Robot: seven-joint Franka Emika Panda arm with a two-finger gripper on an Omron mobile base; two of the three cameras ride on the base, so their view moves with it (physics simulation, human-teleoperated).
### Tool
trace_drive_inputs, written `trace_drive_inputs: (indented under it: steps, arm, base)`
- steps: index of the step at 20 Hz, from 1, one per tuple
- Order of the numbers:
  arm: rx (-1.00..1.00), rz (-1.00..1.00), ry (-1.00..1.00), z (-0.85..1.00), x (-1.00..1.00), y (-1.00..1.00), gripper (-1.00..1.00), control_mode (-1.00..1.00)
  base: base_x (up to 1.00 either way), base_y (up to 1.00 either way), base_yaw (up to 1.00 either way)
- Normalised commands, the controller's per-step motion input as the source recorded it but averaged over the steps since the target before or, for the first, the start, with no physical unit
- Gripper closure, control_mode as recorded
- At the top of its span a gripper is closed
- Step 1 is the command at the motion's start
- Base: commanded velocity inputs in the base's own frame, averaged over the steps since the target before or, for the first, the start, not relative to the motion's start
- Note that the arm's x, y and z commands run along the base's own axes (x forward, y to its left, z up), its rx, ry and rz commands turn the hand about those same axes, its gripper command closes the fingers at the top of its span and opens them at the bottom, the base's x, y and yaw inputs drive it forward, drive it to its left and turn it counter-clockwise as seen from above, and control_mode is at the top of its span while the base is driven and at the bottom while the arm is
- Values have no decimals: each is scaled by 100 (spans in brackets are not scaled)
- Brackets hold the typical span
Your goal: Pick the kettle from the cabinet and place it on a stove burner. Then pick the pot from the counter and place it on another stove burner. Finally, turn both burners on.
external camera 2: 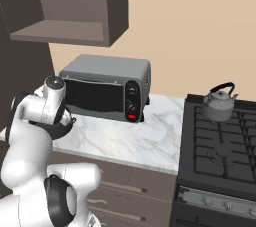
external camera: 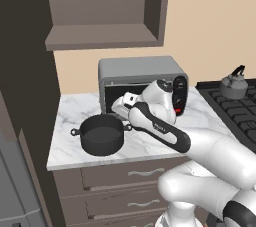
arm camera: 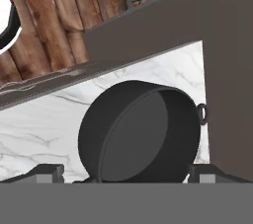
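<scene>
Released, wide-spread claw poised just beside dark pot on marble tabletop, pot lying straight ahead between the tips.

A grey toaster oven stands against the beige wall.

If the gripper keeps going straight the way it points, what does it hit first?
Most likely the pot on the counter: it sits dead ahead between the open gripper fingertips. How near it is stays unclear.

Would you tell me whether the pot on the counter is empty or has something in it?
Empty. The pot stands upright on the counter, and its bare dark inside shows in the left base and hand views.
</scene>
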Motion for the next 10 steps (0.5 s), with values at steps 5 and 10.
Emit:
trace_drive_inputs:
  steps: [5,10]
  arm:
    - [-6,0,0,-19,2,0,-100,-100]
    - [-7,0,0,-22,0,0,-100,-100]
  base:
    - [0,0,0]
    - [0,0,0]
